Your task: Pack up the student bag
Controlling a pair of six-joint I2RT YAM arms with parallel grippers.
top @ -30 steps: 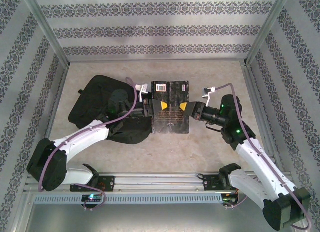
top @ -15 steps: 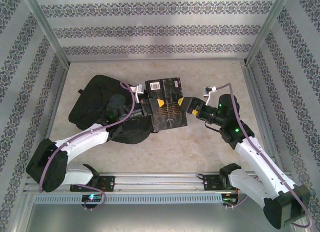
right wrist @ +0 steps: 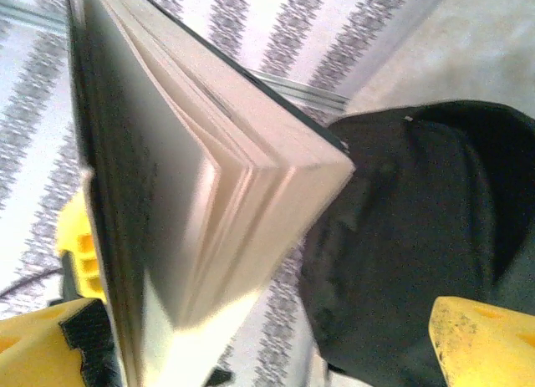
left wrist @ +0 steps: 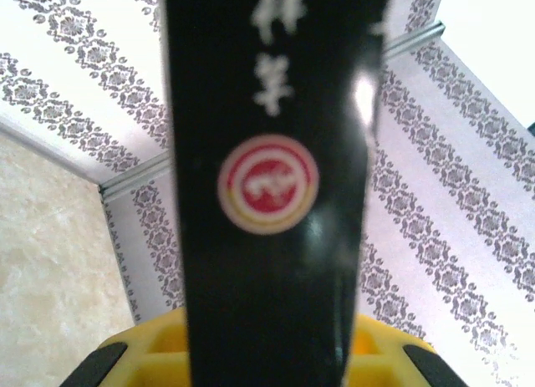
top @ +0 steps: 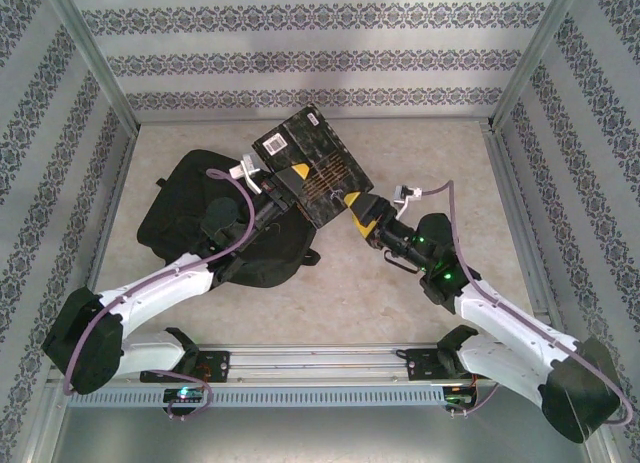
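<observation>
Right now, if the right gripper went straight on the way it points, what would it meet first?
The book, almost at once: its page edge sits between the fingers of the right gripper. Past it, that line looks to lead to the left gripper and the student bag, though depth is unclear.

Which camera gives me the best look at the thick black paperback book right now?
Top external: the thick black paperback book shows nearly whole, cover and barcode label up, tilted beside the black fabric backpack. Left wrist gives a close, blurred strip of its spine with a round red logo; right wrist gives its cream page edges.
</observation>
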